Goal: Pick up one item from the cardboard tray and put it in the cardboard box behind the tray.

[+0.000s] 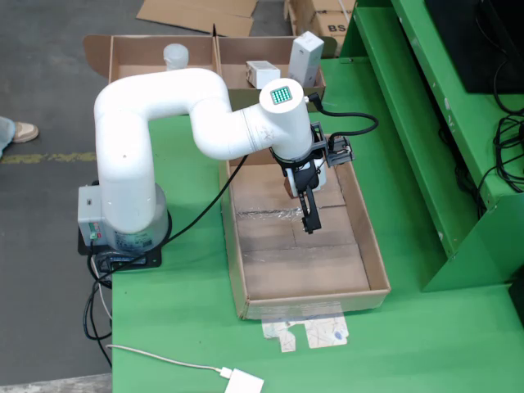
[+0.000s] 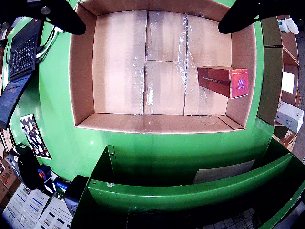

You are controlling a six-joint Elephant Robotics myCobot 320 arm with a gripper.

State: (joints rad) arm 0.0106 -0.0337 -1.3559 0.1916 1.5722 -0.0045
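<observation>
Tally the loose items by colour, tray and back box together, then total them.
Red: 1, the red carton in the tray.
White: 3, a cup, a small box and a tall box in the back box.
Total: 4

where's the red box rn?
The red box stands on the cardboard tray floor at the right of the claw view, a little short of the tray's right wall; the fixed view hides most of it behind the arm.

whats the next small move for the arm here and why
Probably shift the pincer across over the red box and start lowering. In the wrist view its fingers are spread wide with nothing between them, and the box lies off to the right in the cardboard tray.
</observation>
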